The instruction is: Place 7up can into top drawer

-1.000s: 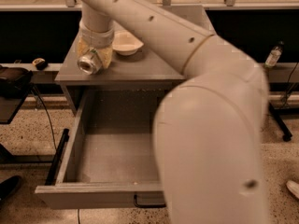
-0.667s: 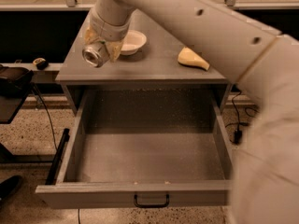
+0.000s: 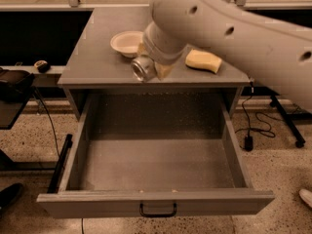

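The 7up can (image 3: 142, 68) is a silvery can lying sideways in my gripper (image 3: 151, 67), its round end facing the camera. The gripper is shut on the can and holds it above the front edge of the grey cabinet top (image 3: 97, 57), just behind the open drawer. The top drawer (image 3: 156, 169) is pulled fully out below, its inside bare, with a black handle (image 3: 158, 211) centred on its front panel. My large cream arm (image 3: 234, 28) reaches in from the upper right.
A white bowl (image 3: 126, 42) sits on the cabinet top behind the can. A yellow sponge (image 3: 203, 61) lies to the right of the gripper. Cables (image 3: 258, 126) and a stand leg are on the floor at right; a dark chair (image 3: 12, 91) is at left.
My gripper has carried the can rightward and forward, from the cabinet's left side toward the middle of its front edge. The arm has swung out of the camera's foreground.
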You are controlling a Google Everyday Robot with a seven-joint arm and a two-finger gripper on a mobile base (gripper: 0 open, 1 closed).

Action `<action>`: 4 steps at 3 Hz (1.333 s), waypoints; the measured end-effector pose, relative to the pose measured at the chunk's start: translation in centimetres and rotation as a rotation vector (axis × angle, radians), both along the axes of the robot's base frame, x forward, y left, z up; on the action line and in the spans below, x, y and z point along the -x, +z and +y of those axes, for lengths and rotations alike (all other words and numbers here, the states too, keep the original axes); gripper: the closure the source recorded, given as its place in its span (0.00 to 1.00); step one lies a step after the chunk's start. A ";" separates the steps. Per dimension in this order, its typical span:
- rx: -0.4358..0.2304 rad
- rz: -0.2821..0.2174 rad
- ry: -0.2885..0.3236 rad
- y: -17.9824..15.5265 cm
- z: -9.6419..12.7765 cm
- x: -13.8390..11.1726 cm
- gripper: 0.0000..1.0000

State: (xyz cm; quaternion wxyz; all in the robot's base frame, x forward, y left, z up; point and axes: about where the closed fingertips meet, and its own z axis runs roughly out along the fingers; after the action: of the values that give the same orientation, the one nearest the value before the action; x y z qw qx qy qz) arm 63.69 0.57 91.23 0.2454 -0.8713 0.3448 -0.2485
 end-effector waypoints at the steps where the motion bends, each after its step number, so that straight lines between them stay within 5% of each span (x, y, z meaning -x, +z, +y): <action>1: 0.137 0.054 -0.098 -6.9 -3.1 0.5 1.00; 2: 0.198 0.012 -0.102 -6.9 -3.6 -0.3 1.00; 4: 0.176 0.076 -0.073 -9.5 -3.1 0.3 1.00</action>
State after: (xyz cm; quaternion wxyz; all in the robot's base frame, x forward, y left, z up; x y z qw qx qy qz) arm 63.36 -2.54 81.78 0.1453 -0.8852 0.3621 -0.2535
